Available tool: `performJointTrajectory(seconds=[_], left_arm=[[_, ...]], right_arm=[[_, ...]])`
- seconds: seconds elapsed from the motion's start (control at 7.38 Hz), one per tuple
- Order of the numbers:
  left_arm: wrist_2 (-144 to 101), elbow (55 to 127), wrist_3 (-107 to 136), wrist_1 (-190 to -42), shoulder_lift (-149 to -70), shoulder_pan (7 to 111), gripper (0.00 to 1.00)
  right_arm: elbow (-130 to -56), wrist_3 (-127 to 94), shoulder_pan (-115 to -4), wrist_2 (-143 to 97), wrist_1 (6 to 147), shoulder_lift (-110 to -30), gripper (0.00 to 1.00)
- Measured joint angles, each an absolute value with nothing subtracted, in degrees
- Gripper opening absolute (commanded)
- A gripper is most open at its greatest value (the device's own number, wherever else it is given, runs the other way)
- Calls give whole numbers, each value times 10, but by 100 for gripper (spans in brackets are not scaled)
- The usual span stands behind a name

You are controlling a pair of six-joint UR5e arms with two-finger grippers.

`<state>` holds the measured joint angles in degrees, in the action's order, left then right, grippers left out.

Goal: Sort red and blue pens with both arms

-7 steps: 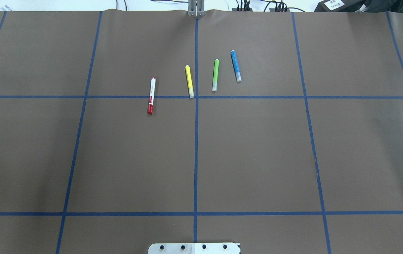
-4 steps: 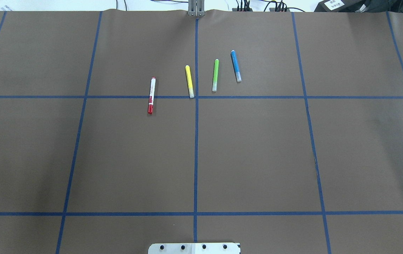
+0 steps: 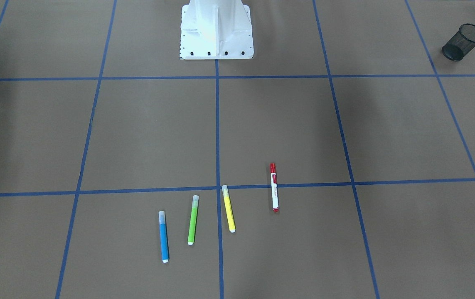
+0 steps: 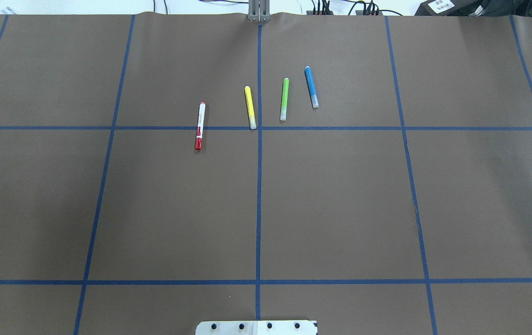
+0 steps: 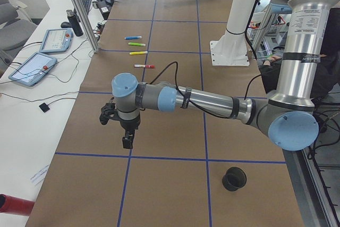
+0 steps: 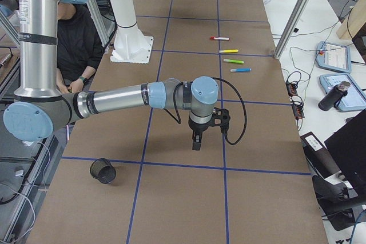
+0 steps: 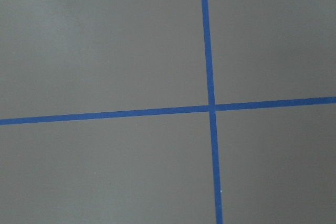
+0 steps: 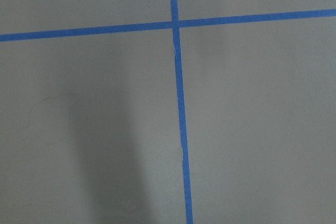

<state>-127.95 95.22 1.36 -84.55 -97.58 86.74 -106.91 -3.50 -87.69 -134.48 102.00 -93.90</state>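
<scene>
You're looking at a table covered in brown paper, split into squares by blue tape lines. Four pens lie flat in a loose row on the side far from the robot's white base, each pointing roughly away from it. From the robot's left to right they run red pen, yellow pen, green pen, blue pen.

The red pen, white barrel w/ red cap, lies across a crosswise tape line, cap end toward the robot, left of the centre line. The yellow pen sits just left of the centre line, its near end on the crosswise line. The green pen and blue pen lie right of the centre line in the far square. The blue pen is outermost, clear cap toward the robot. No pen touches another.

The arms show only in the side views. The left arm stretches high over the table, left gripper pointing down above the paper, well apart from the pens. The right arm does likewise at the other end, right gripper pointing down. You can't tell whether either gripper's fingers are spread or pressed together.

Each wrist cam shows only brown paper and a tape crossing. A left mesh cup and a right mesh cup, both black, stand on the table, one near each end.
</scene>
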Motion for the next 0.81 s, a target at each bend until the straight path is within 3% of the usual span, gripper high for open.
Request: performJointTrajectory(seconds=[0.81], left_arm=[[-1281, 942, 153, -891, -1133, 672, 100]], right_arm=[[-1048, -38, -781, -1326, 1023, -817, 100]])
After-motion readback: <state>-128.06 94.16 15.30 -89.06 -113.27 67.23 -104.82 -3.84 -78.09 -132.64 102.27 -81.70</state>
